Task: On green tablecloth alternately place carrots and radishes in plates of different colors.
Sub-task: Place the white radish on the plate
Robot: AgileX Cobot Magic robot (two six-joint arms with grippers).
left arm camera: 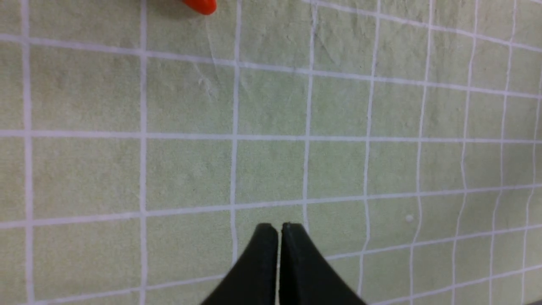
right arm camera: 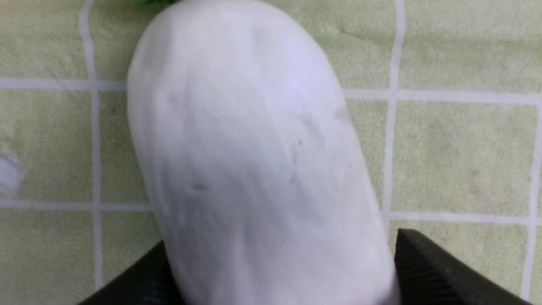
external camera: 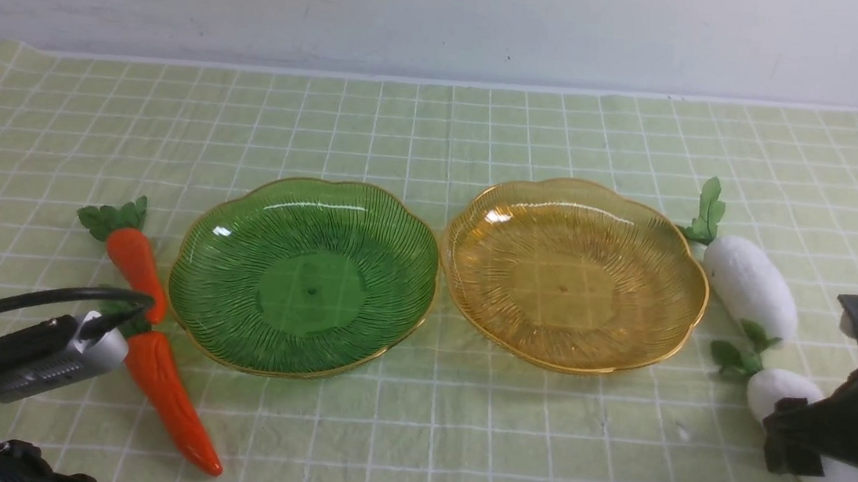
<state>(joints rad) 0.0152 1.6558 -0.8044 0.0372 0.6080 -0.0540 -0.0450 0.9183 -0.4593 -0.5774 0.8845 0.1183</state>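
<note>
Nothing placed yet: green plate point(external camera: 300, 276) & amber plate point(external camera: 575, 275) both empty. Far carrot point(external camera: 135, 264), near carrot point(external camera: 170, 397) lie on green tablecloth point(external camera: 458, 433) left of green plate; far radish point(external camera: 751, 284) right of amber. R gripper point(external camera: 800, 438) jaws apart, straddling near radish point(right arm camera: 254, 148), which is down on cloth. L gripper point(left arm camera: 279, 228) pinched together over bare cloth. All four to go.

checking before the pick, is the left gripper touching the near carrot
Apart. Left wrist view: bare tablecloth separates left gripper from the near carrot.

Left fingers point(left arm camera: 262, 262) together, right fingers point(right arm camera: 427, 262) apart
</note>
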